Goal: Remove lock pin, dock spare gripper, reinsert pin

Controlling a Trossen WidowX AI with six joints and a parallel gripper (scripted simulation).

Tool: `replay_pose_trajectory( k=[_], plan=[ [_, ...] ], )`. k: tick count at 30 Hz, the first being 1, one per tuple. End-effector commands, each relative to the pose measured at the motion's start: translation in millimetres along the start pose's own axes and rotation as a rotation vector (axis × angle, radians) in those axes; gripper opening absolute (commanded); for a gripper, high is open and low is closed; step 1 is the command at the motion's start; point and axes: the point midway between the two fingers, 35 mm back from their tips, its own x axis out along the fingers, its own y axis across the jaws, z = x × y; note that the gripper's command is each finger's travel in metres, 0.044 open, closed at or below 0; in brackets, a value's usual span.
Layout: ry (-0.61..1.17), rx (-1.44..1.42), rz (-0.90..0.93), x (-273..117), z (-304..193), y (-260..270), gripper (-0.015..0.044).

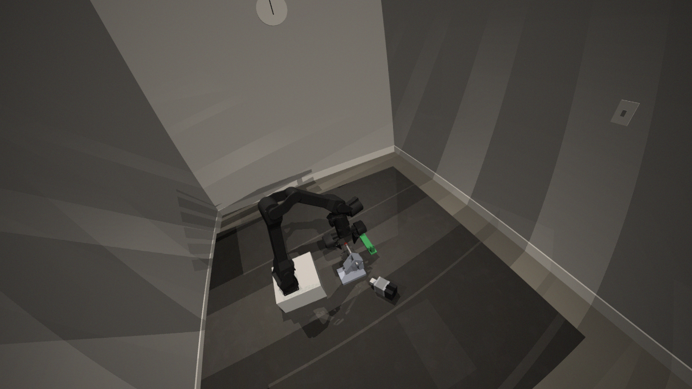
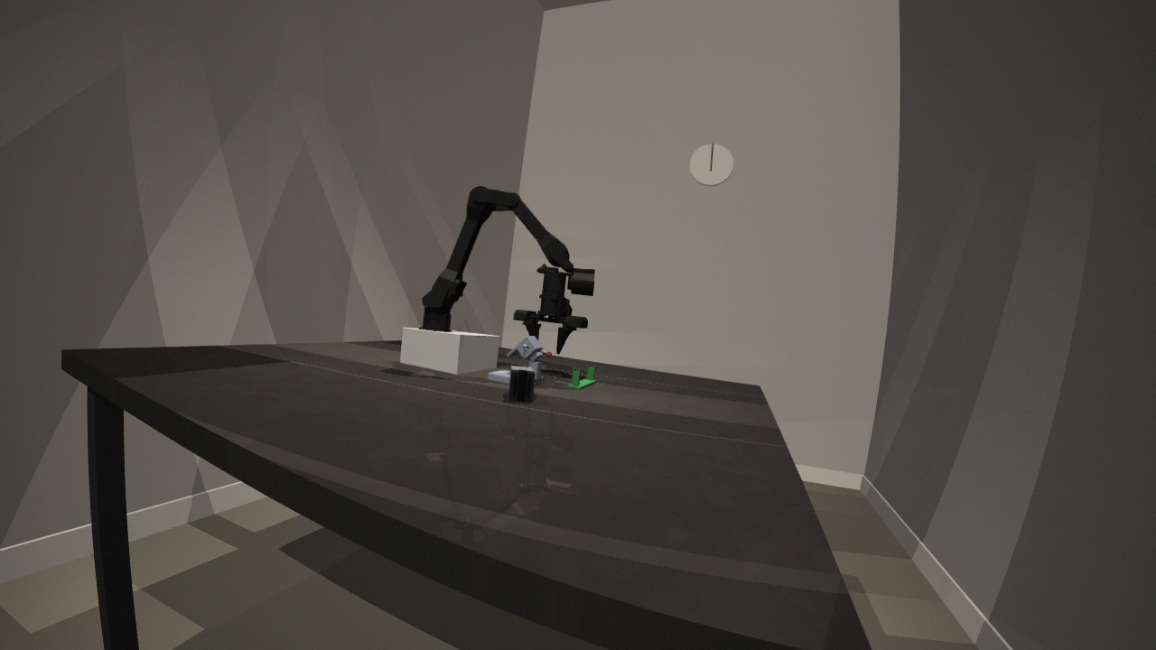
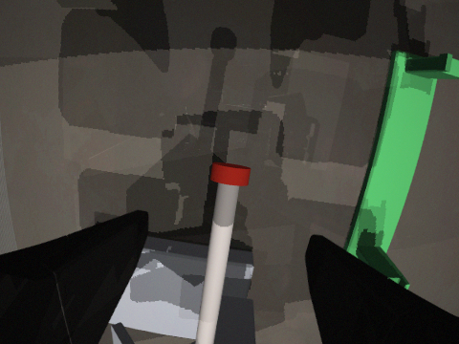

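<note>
My gripper point(image 1: 347, 245) point(image 2: 546, 348) point(image 3: 229, 235) is open and points down, its fingers on either side of the lock pin in the wrist view, with gaps on both sides. The lock pin point(image 1: 348, 249) point(image 2: 549, 354) point(image 3: 220, 258) has a pale shaft and a red head, and slants up out of the grey mount point(image 1: 351, 274) point(image 2: 526, 349) point(image 3: 158, 306). Its lower end in the socket is out of the wrist view. The spare gripper point(image 1: 383, 285) point(image 2: 521, 385), light grey and black, lies on the table beside the mount, outside the socket.
A green cradle point(image 1: 367, 242) point(image 2: 582, 383) point(image 3: 406, 134) with raised ends lies on the table close beside the gripper's right finger in the wrist view. The arm's white base block point(image 1: 309, 275) point(image 2: 436, 348) stands on the other side of the mount.
</note>
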Motion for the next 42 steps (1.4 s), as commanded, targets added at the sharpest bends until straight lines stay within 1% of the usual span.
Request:
replay_pose_trajectory(
  k=[1, 17, 28, 30, 38, 42],
  plan=[
    [-0.001, 0.004, 0.000, 6, 0, 1, 0.0300],
    [-0.001, 0.004, 0.001, 28, 0, 3, 0.0300],
    [-0.001, 0.004, 0.001, 28, 0, 3, 0.0011],
    [-0.001, 0.004, 0.001, 28, 0, 3, 0.0000],
    [-0.004, 0.004, 0.001, 28, 0, 3, 0.0000],
    [-0.054, 0.003, 0.006, 25, 1, 3, 0.0000]
  ],
)
